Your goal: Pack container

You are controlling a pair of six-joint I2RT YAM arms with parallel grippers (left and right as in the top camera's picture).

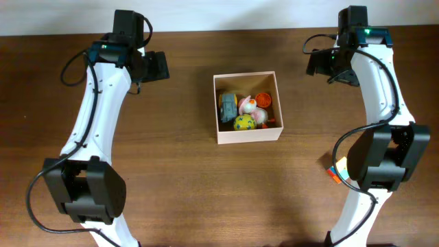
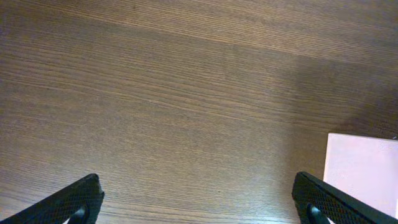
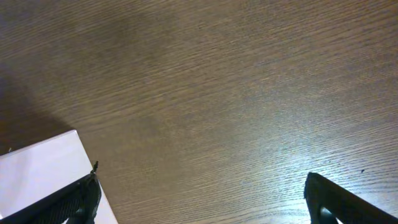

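The container (image 1: 248, 134) is a square white-walled box at the table's middle. It holds several small toys: a grey-blue one (image 1: 228, 106), a yellow-green ball (image 1: 244, 123), a white and pink one (image 1: 250, 104) and an orange one (image 1: 264, 101). My left gripper (image 1: 156, 66) hovers to the container's left, open and empty (image 2: 199, 199); a white container wall (image 2: 364, 180) shows at the right of the left wrist view. My right gripper (image 1: 317, 64) hovers to the container's right, open and empty (image 3: 202, 199); a white wall (image 3: 37, 174) shows at the lower left of the right wrist view.
A small multicoloured cube-like toy (image 1: 335, 171) lies on the wooden table by the right arm's base. The table's far edge runs along the top of the overhead view.
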